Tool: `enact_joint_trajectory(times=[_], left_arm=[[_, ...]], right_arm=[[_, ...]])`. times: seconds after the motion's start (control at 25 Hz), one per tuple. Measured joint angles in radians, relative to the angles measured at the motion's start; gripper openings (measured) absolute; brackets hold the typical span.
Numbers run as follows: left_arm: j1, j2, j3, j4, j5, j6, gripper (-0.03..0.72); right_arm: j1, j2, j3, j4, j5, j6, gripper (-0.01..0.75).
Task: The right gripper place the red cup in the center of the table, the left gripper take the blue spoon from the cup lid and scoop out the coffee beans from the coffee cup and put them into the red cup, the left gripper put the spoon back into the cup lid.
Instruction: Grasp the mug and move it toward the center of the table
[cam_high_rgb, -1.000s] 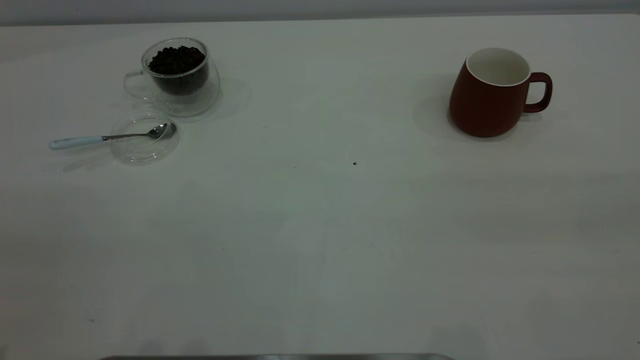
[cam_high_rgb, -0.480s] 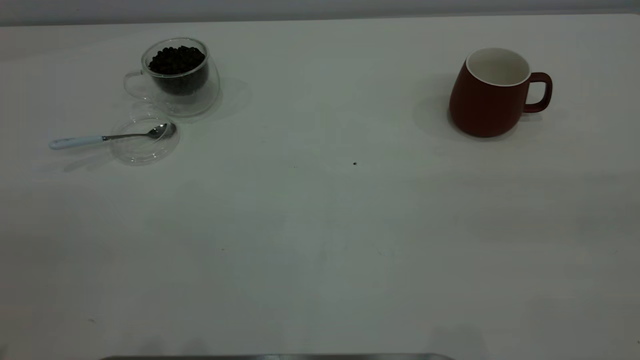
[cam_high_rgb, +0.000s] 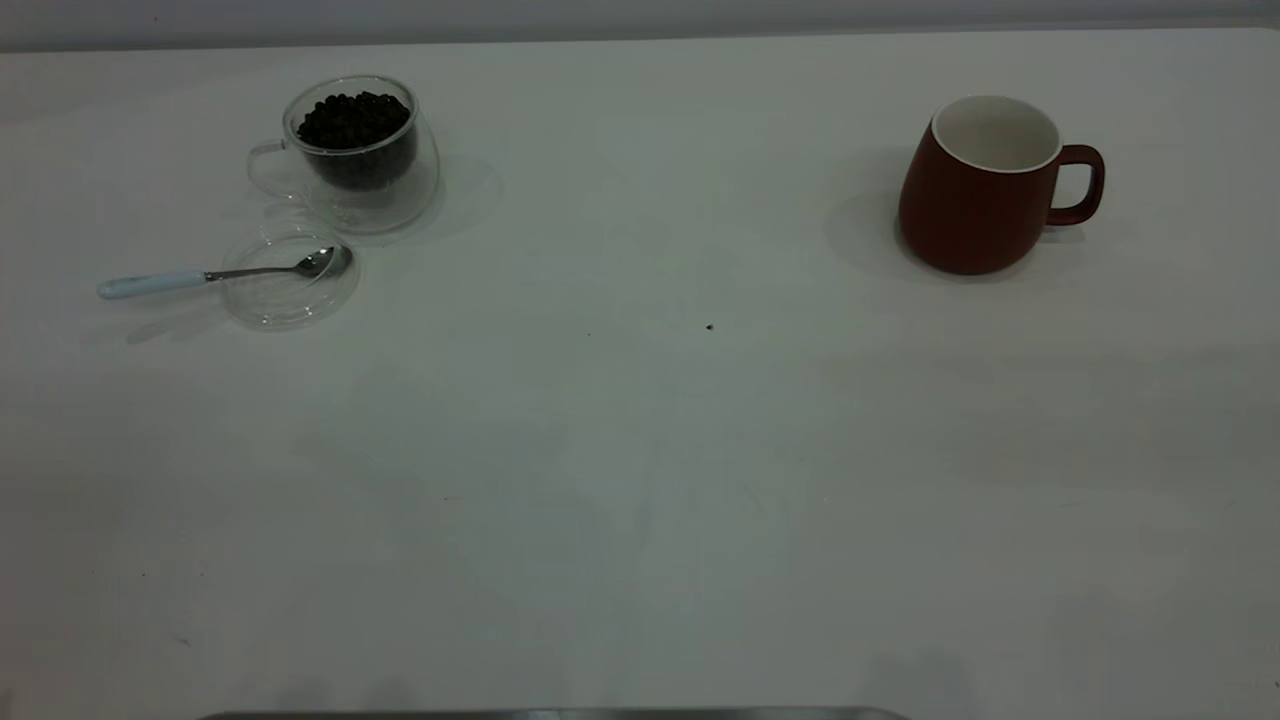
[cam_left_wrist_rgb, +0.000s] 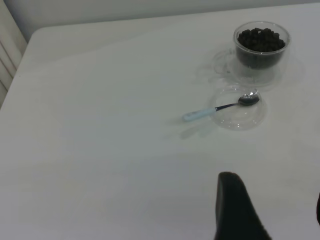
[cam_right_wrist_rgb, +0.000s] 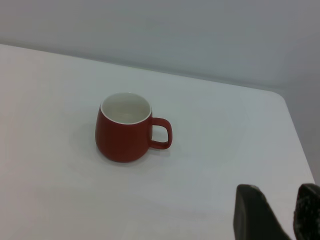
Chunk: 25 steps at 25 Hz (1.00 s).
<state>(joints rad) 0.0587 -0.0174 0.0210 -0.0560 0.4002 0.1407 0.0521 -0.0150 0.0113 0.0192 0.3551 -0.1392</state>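
The red cup stands upright and empty at the far right of the table, handle to the right; it also shows in the right wrist view. The glass coffee cup with coffee beans stands at the far left. The cup lid lies in front of it, and the blue spoon rests with its bowl in the lid and its handle pointing left. The left gripper is open and empty, well short of the spoon. The right gripper is empty, jaws slightly apart, away from the red cup.
A tiny dark speck lies near the table's middle. The table's far edge meets a grey wall. A grey strip runs along the near edge. Neither arm shows in the exterior view.
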Motion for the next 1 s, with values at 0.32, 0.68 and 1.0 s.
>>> enact_joint_trajectory(times=[0.32, 0.68, 1.0], left_arm=[[0.000, 0.000, 0.000, 0.000, 0.000, -0.001, 0.448], [0.000, 0.000, 0.000, 0.000, 0.000, -0.001, 0.448], [0.000, 0.000, 0.000, 0.000, 0.000, -0.001, 0.448]], right_arm=[[0.000, 0.000, 0.000, 0.016, -0.010, -0.010, 0.236], [0.000, 0.000, 0.012, 0.127, -0.252, -0.011, 0.236], [0.000, 0.000, 0.012, 0.189, -0.340, -0.006, 0.237]])
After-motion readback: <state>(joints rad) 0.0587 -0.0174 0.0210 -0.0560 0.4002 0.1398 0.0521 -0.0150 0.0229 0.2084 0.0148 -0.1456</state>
